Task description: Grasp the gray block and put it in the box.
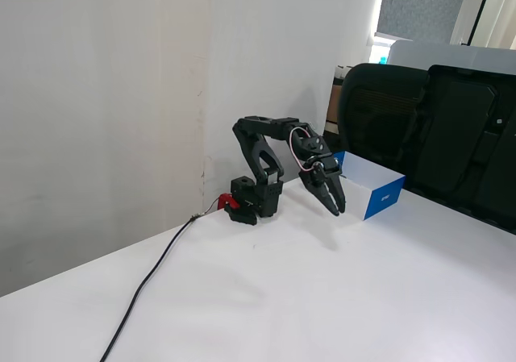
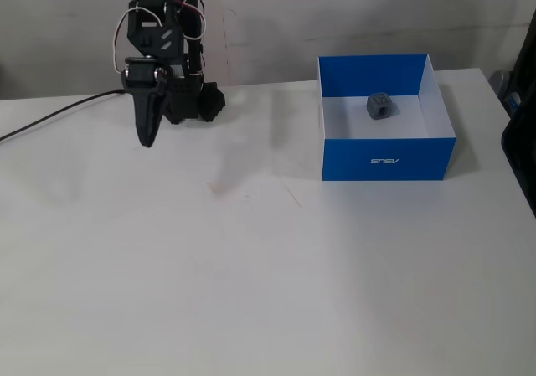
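Note:
The gray block [image 2: 378, 105] lies inside the box [image 2: 388, 160], on its white floor near the back wall. In a fixed view the box is blue with white lettering on its front. In the other fixed view the box [image 1: 379, 193] shows a white side and a blue end, and its walls hide the block. My gripper [image 2: 147, 141] hangs folded near the arm's base, pointing down, shut and empty, well to the left of the box. In the other fixed view the gripper [image 1: 338, 209] hangs just in front of the box.
A black cable [image 1: 145, 285] runs from the arm's base across the table toward the near edge. A red clamp [image 1: 228, 203] sits at the base. Black chairs [image 1: 435, 128] stand behind the table. A wall is close behind the arm.

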You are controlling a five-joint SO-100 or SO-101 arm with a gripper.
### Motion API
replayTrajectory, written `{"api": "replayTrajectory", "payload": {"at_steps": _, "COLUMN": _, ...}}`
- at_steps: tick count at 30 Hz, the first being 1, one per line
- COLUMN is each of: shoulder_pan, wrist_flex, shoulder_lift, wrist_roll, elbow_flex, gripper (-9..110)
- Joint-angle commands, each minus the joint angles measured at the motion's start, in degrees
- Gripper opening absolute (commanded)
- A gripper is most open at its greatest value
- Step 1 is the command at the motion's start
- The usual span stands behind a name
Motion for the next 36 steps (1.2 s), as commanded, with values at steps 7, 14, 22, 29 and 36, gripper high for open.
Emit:
{"api": "replayTrajectory", "payload": {"at_steps": 7, "shoulder_pan": -0.9, "wrist_flex": -9.3, "shoulder_lift": 19.7, "wrist_roll": -0.2, "elbow_flex": 15.6, "gripper": 4}}
{"api": "replayTrajectory", "payload": {"at_steps": 14, "shoulder_pan": -1.0, "wrist_flex": -10.4, "shoulder_lift": 32.6, "wrist_roll": -0.5, "elbow_flex": 26.3, "gripper": 4}}
{"api": "replayTrajectory", "payload": {"at_steps": 22, "shoulder_pan": -0.5, "wrist_flex": -8.6, "shoulder_lift": 44.3, "wrist_roll": -0.2, "elbow_flex": 34.7, "gripper": 4}}
{"api": "replayTrajectory", "payload": {"at_steps": 29, "shoulder_pan": -0.5, "wrist_flex": -6.2, "shoulder_lift": 47.4, "wrist_roll": 0.2, "elbow_flex": 39.1, "gripper": 4}}
{"api": "replayTrajectory", "payload": {"at_steps": 36, "shoulder_pan": -0.5, "wrist_flex": -4.2, "shoulder_lift": 47.5, "wrist_roll": 0.3, "elbow_flex": 44.7, "gripper": 4}}
